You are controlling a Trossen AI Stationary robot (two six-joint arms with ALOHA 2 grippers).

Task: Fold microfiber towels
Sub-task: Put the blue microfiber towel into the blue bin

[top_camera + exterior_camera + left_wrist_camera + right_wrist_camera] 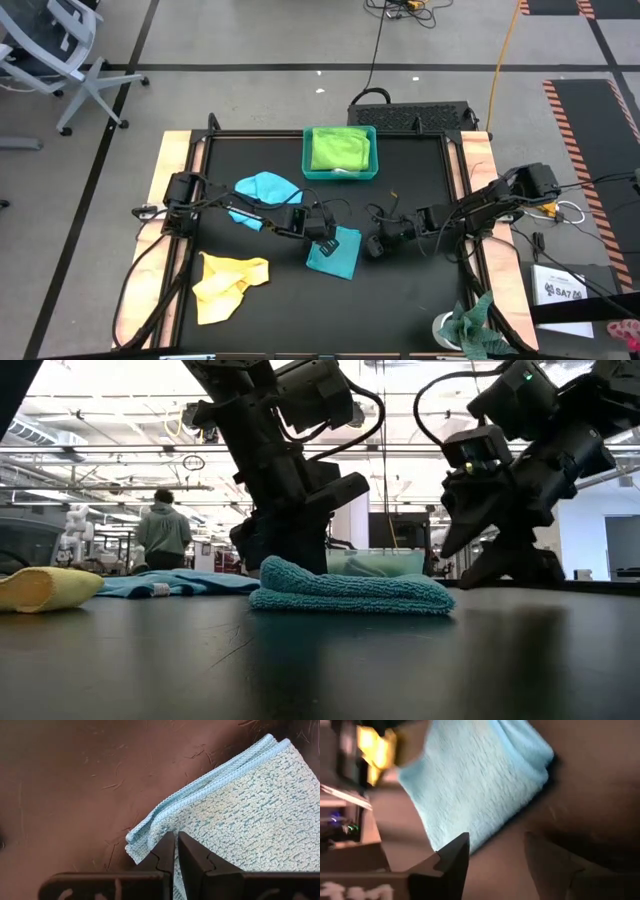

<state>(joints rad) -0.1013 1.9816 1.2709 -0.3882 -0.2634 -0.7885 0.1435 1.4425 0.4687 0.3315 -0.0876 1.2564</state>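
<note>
My left gripper (pixel 176 842) has its jaws pressed together, empty, just over the edge of the folded turquoise towel (pixel 335 252) mid-surface, as my left wrist view shows, while my right gripper (pixel 495 852) hangs just beside it, jaws spread and empty. From above: a light blue towel (pixel 263 190), a yellow towel (pixel 225 284), and a lime green towel (pixel 338 147) in the teal tray (pixel 340 175). Low view adds a person (pixel 164 528) behind; paper (pixel 560 290) reads "SA7".

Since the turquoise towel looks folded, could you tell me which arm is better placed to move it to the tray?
Probably the left: the left gripper is shut, empty, just over the turquoise towel, while the right gripper sits open beside it. The teal tray lies beyond.
</note>
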